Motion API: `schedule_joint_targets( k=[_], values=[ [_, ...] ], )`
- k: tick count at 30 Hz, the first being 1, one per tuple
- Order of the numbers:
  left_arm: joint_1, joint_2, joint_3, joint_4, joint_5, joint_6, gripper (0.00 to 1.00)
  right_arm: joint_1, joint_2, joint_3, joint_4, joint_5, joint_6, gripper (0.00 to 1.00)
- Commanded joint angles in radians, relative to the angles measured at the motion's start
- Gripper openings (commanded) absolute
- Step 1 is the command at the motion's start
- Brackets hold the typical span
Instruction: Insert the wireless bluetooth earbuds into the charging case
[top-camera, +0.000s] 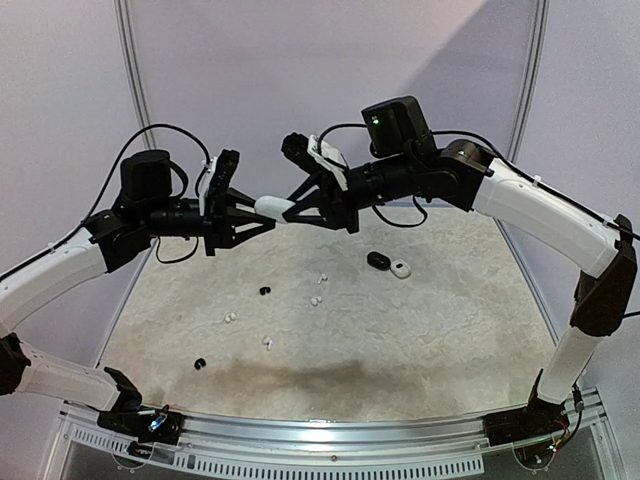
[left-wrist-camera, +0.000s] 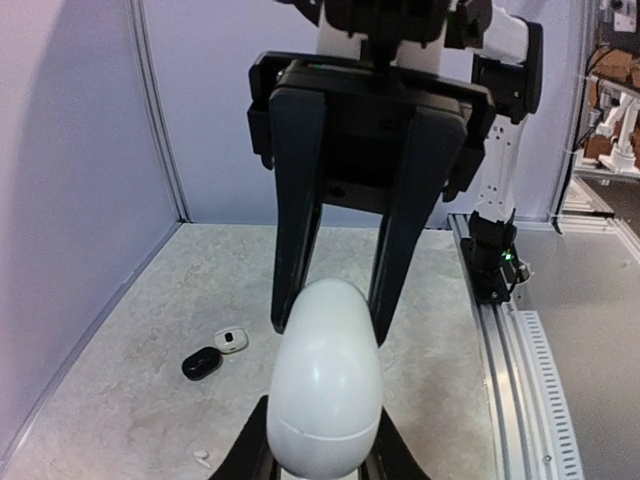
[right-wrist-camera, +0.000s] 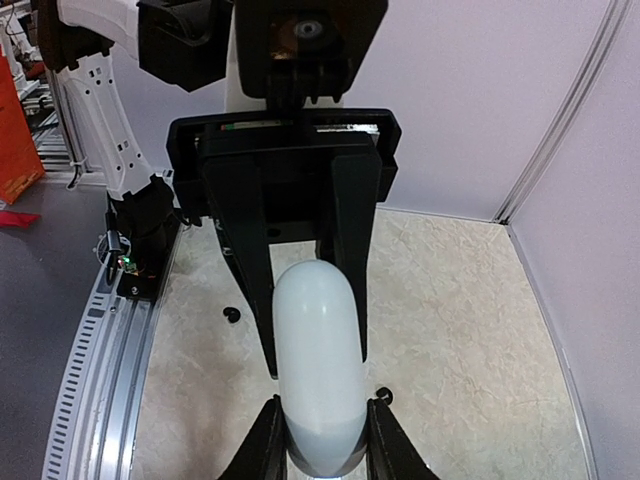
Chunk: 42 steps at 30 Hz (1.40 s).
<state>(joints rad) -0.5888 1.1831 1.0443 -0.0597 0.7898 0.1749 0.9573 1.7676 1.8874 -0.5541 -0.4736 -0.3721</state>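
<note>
**Held aloft at both ends: one white charging case, shut, with every earbud down on the table.**

Seen from above: clamped together on the white charging case (top-camera: 270, 208) from opposite sides, left gripper (top-camera: 260, 213) and right gripper (top-camera: 293, 208), long axis level and running left to right. Far beneath, loose across the table (top-camera: 450, 330) from middle to near-left: white earbuds (top-camera: 316, 300) and black earbuds (top-camera: 265, 291), somewhat closer to the left arm. Just right of the middle, toward the back, a black case (top-camera: 378, 260) touching a small white case (top-camera: 401, 269).

Left wrist: seam near own fingers, no gap; probably to be pried open first.

Right wrist: same pinch; nothing between case and table.
</note>
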Motion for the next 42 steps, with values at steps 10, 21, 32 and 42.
schedule_joint_targets(
  k=[10,21,32,42],
  values=[
    [0.004,-0.004,-0.003,0.043,0.033,-0.019,0.25,-0.005,-0.014,-0.013,-0.007,0.025,-0.004,0.0],
    [0.006,-0.002,0.001,0.043,0.042,-0.021,0.36,-0.004,-0.011,-0.012,0.006,0.026,-0.001,0.0],
    [0.009,-0.004,0.007,0.043,0.046,-0.021,0.35,-0.004,-0.006,-0.011,0.015,0.029,0.006,0.0],
    [0.009,-0.002,0.012,0.079,0.052,-0.039,0.0,-0.003,-0.004,-0.008,0.01,0.026,0.001,0.0]
  ],
)
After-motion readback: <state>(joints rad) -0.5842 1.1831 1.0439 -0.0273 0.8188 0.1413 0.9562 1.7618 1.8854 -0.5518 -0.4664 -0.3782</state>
